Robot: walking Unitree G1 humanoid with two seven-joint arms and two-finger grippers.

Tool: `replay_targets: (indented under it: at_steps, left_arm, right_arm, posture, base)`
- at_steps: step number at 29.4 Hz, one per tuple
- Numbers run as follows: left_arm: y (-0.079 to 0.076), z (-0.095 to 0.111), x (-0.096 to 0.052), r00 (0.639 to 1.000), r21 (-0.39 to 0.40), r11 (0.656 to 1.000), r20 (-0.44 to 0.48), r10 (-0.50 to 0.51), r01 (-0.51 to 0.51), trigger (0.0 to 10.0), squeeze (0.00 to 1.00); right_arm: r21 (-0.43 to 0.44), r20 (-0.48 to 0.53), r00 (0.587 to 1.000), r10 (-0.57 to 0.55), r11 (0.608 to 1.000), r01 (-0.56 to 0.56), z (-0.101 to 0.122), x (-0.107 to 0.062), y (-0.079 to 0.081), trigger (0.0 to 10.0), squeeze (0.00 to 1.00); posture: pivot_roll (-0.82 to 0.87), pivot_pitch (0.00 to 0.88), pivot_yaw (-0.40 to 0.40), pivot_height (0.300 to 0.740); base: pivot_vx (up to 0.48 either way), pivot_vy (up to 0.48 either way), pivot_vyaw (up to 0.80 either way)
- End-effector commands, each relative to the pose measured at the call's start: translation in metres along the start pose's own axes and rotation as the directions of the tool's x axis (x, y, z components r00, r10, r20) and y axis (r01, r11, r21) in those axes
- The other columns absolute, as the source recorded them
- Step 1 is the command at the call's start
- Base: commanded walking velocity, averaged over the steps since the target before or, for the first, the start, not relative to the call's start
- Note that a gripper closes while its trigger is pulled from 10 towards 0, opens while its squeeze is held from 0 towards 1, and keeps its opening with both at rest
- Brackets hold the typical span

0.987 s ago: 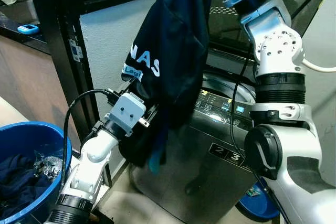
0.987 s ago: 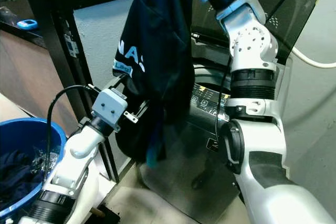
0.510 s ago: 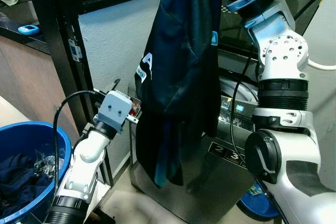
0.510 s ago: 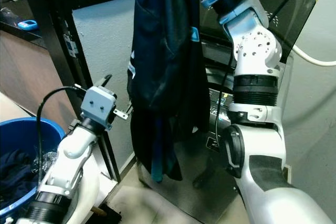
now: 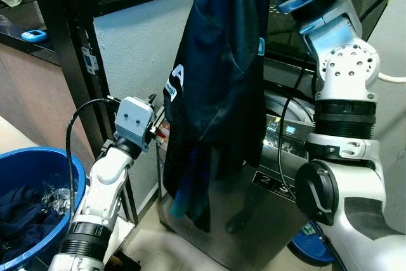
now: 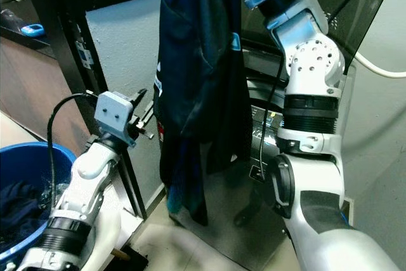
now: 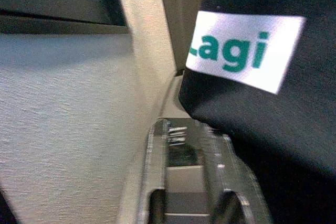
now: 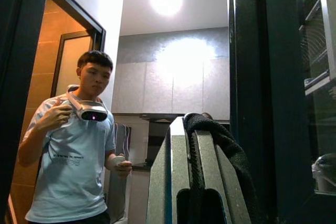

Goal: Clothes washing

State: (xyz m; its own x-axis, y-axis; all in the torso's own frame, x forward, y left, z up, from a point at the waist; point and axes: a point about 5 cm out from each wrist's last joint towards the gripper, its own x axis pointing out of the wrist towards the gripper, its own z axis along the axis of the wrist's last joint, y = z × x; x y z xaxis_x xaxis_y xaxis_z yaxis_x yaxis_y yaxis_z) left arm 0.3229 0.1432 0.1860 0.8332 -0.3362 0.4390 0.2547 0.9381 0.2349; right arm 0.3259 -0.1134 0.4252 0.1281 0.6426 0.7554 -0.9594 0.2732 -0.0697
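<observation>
1. Dark navy garment (image 5: 219, 74) with white lettering hangs full length from the right pincer (image 8: 202, 182), raised high above the washing machine (image 5: 266, 176). Right wrist view shows cloth pinched between the two fingers, so it is clenched on the garment.
2. Garment position: draped in front of the machine's front-left corner. Lower hem dangles near the floor in front of the steel cabinet, not over the tub opening.
3. Left pincer (image 6: 147, 113) sits beside the garment's left edge at mid height, next to the black rack post (image 5: 76, 74). Left wrist view has the printed patch (image 7: 244, 51) right in front of it. It holds nothing; I cannot tell how far its fingers are spread.
4. Machine lid (image 6: 342, 11) is up, control panel (image 5: 279, 128) lit.
5. Blue laundry basket (image 5: 60, 163) at lower left has more dark clothes inside.
6. A person (image 8: 71, 156) stands in the right wrist view holding a device, well apart from the work.
7. Step, my read: transfer from basket to tub, garment lifted but not yet loaded.
8. Next move calls for carrying the right arm back over the tub opening so the hem clears the rim, then lowering and letting go. Left pincer could gather the trailing hem.
</observation>
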Motion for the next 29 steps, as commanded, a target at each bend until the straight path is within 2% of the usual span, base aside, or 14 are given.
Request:
replay_targets:
  at_steps: [1,2,3,4,6,7,8,9,15,17,20,22,24,29]
  left_arm:
    - [-0.001,-0.004,0.001,1.000,-0.048,0.999,-0.022,0.000,-0.001,0.7,0.00]
    - [-0.002,-0.005,0.001,1.000,-0.071,0.997,-0.025,-0.004,0.002,0.8,0.00]
    - [-0.002,-0.006,0.001,1.000,-0.088,0.996,-0.027,-0.004,0.002,0.2,0.00]
    - [-0.002,-0.006,0.001,1.000,-0.088,0.996,-0.027,-0.004,0.002,0.2,0.00]
    - [-0.006,-0.008,0.000,0.999,-0.150,0.988,-0.030,-0.027,0.022,0.1,0.00]
    - [-0.010,-0.009,-0.002,0.998,-0.165,0.985,-0.035,-0.060,0.054,3.2,0.00]
    - [-0.010,-0.009,-0.002,0.998,-0.165,0.985,-0.035,-0.060,0.054,3.2,0.00]
    - [-0.015,-0.012,-0.007,0.993,-0.175,0.980,-0.057,-0.107,0.095,10.0,1.00]
    - [-0.032,-0.030,-0.029,0.968,-0.190,0.963,-0.126,-0.217,0.191,10.0,1.00]
    - [-0.034,-0.032,-0.032,0.964,-0.198,0.959,-0.132,-0.230,0.202,10.0,1.00]
    - [-0.049,-0.043,-0.057,0.927,-0.285,0.917,-0.168,-0.334,0.279,10.0,1.00]
    - [-0.054,-0.046,-0.068,0.910,-0.324,0.894,-0.173,-0.377,0.308,10.0,1.00]
    - [-0.054,-0.046,-0.068,0.910,-0.324,0.894,-0.173,-0.377,0.308,10.0,1.00]
    - [-0.058,-0.046,-0.081,0.891,-0.373,0.864,-0.166,-0.422,0.340,10.0,1.00]
  right_arm:
    - [-0.004,0.015,1.000,0.019,1.000,-0.019,0.003,0.001,0.004,0.0,0.00]
    - [-0.003,0.014,1.000,0.019,1.000,-0.019,0.003,0.001,0.005,0.0,0.00]
    - [-0.002,0.013,1.000,0.017,1.000,-0.017,0.003,0.001,0.005,0.0,0.00]
    - [-0.002,0.013,1.000,0.017,1.000,-0.017,0.003,0.001,0.005,0.0,0.00]
    - [0.001,0.013,1.000,0.015,1.000,-0.015,0.002,0.001,0.005,0.0,0.00]
    - [0.002,0.013,1.000,0.014,1.000,-0.014,0.002,0.001,0.005,0.0,0.00]
    - [0.002,0.013,1.000,0.014,1.000,-0.014,0.002,0.001,0.005,0.0,0.00]
    - [0.004,0.012,1.000,0.012,1.000,-0.012,0.001,0.001,0.005,0.0,0.00]
    - [0.007,0.006,1.000,0.006,1.000,-0.006,0.000,0.001,0.005,0.0,0.00]
    - [0.007,0.005,1.000,0.006,1.000,-0.006,0.000,0.001,0.005,0.0,0.00]
    - [0.010,0.000,1.000,0.015,1.000,-0.015,0.000,0.003,0.006,0.0,0.00]
    - [0.013,-0.001,1.000,0.025,1.000,-0.025,0.000,0.004,0.006,0.0,0.00]
    - [0.013,-0.001,1.000,0.025,1.000,-0.025,0.000,0.004,0.006,0.0,0.00]
    - [0.012,-0.005,0.998,0.056,0.998,-0.056,0.002,0.009,0.009,0.0,0.00]
  posture:
    - [0.16,0.000,-0.072,0.740]
    - [0.16,0.000,-0.072,0.740]
    - [0.16,0.000,-0.072,0.740]
    - [0.16,0.000,-0.072,0.740]
    - [0.16,0.000,-0.073,0.740]
    - [0.16,0.000,-0.075,0.740]
    - [0.16,0.000,-0.075,0.740]
    - [0.17,0.000,-0.076,0.740]
    - [0.17,0.000,-0.080,0.740]
    - [0.17,0.000,-0.080,0.740]
    - [0.16,0.000,-0.083,0.740]
    - [0.16,0.000,-0.083,0.740]
    - [0.16,0.000,-0.083,0.740]
    - [0.16,0.000,-0.091,0.740]
  base:
    - [0.000,0.000,0.00]
    - [0.000,0.000,0.00]
    - [0.000,0.000,0.00]
    - [0.000,0.000,0.00]
    - [0.000,0.000,0.00]
    - [0.000,0.000,0.00]
    - [0.000,0.000,0.00]
    - [0.000,0.000,0.00]
    - [0.000,0.000,0.00]
    - [0.000,0.000,0.00]
    - [0.000,0.000,0.00]
    - [0.000,0.000,0.00]
    - [0.000,0.000,0.00]
    - [0.000,0.000,0.00]
